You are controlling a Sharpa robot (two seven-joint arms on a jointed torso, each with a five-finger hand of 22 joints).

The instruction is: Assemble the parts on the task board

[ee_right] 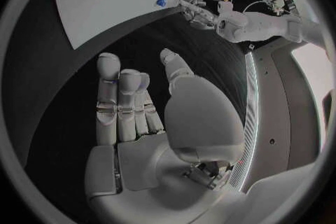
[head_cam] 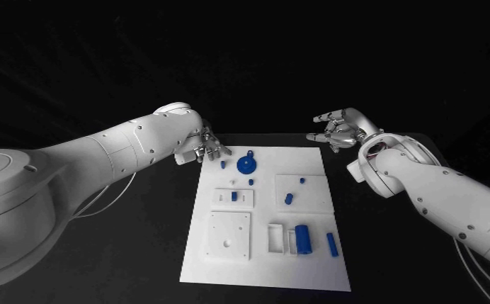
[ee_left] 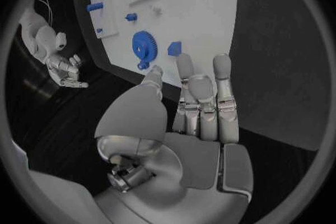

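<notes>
**A:** Head view first: where do the parts sit?

**B:** On the task board [head_cam: 306, 261], the white plate in the middle of the desk [head_cam: 122, 276]. A blue gear [head_cam: 246, 164] lies near its far edge, a small blue block [head_cam: 224, 164] just beside it. Toward the near edge a blue cylinder [head_cam: 302, 238] rests against a white holder, and a blue peg [head_cam: 332, 244] lies just beside that. They look laid out apart so each can be picked singly.

**A:** And the left hand [head_cam: 204, 147]?

**B:** It hangs at the board's far left corner, near the gear. The left wrist view shows its fingers [ee_left: 201, 98] straight and side by side, thumb apart, nothing in them. The tips point at the gear and block without touching, which I judge to be a reach being lined up.

**A:** The right hand [head_cam: 340, 128]?

**B:** Off the board's far right corner, over bare desk. Fingers loosely curled in the head view, straighter in its own wrist view, holding nothing. I'd guess it waits clear of the other arm.

**A:** Progress?

**B:** Early, I'd say; most parts lie loose.
</notes>
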